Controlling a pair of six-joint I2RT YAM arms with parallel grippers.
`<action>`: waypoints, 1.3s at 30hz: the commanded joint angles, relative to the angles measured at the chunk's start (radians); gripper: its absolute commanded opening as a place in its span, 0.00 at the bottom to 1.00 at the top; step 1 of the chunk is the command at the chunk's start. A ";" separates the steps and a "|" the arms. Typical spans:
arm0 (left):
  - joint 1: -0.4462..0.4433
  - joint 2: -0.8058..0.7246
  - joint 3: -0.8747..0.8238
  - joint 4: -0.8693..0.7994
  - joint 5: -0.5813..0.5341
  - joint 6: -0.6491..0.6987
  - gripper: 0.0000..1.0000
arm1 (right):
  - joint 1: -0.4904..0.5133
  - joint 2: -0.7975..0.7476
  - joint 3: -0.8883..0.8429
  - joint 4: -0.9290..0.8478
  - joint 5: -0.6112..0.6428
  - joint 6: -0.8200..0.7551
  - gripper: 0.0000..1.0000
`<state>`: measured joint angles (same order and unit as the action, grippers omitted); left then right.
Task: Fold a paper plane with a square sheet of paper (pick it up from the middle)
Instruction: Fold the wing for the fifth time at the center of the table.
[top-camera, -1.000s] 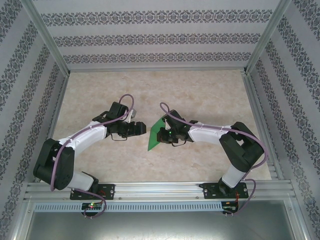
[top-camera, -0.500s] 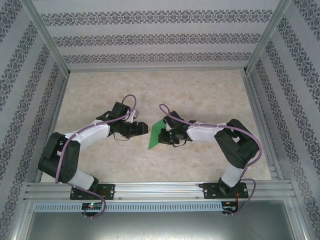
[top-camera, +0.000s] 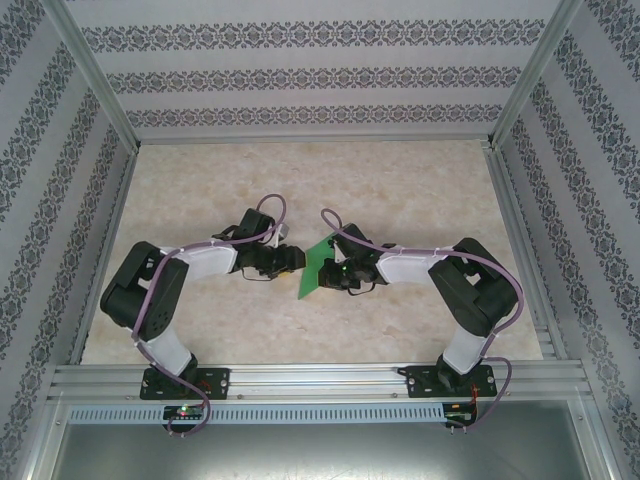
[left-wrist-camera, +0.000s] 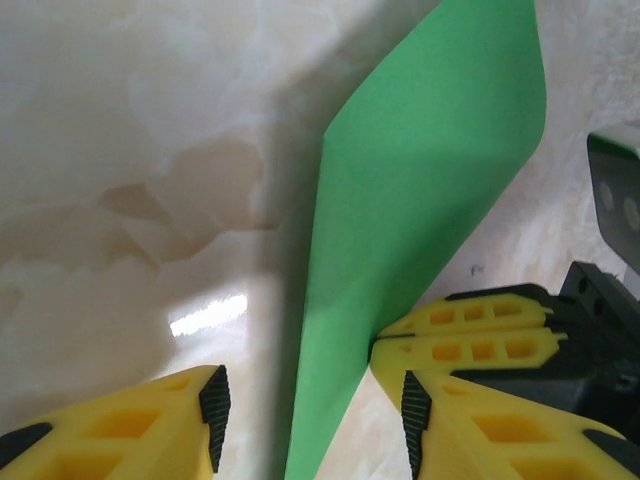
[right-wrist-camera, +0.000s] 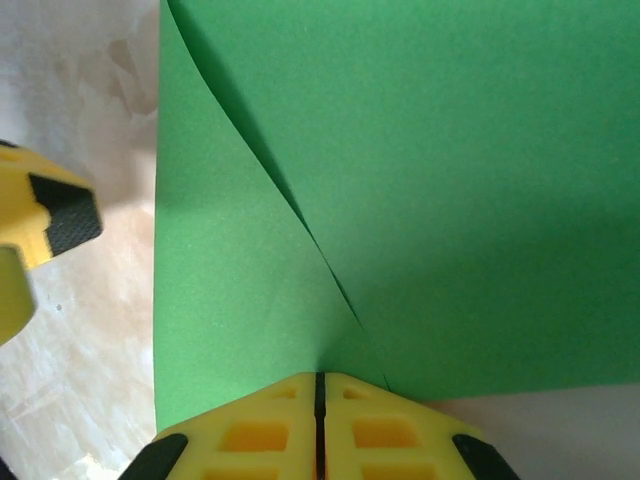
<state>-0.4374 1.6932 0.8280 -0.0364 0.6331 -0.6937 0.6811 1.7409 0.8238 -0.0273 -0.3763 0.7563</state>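
The marbled beige table (top-camera: 400, 180) was surveyed from overhead at its near edge; both wrist cameras were trained, at close range and from opposite sides, on the folded bright-green paper sheet (left-wrist-camera: 420, 200).

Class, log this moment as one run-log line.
right fingers: shut on square sheet of paper | left fingers: open, straddling its edge | paper: doubled over

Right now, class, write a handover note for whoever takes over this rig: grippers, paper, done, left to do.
Right gripper: shut on the green paper sheet, pinching two layers.
Left gripper: open, jaws either side of the sheet, not gripping.
Sheet: on edge between the two grippers over the middle of the table, bent double.
Done: sheet picked up.
Left: the rest of the plane folds; dart shape only begun.
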 joint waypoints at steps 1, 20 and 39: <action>-0.023 0.037 0.019 0.118 0.026 -0.058 0.50 | -0.016 0.004 -0.030 -0.009 -0.001 -0.019 0.09; -0.059 0.057 0.038 0.106 0.022 -0.035 0.28 | -0.042 0.010 -0.040 0.000 -0.010 -0.023 0.08; -0.117 0.074 0.064 -0.004 -0.048 0.061 0.15 | -0.059 -0.050 -0.099 0.092 -0.014 0.060 0.08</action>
<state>-0.5411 1.7718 0.8703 -0.0158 0.6010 -0.6609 0.6342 1.7039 0.7506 0.0460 -0.4068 0.7815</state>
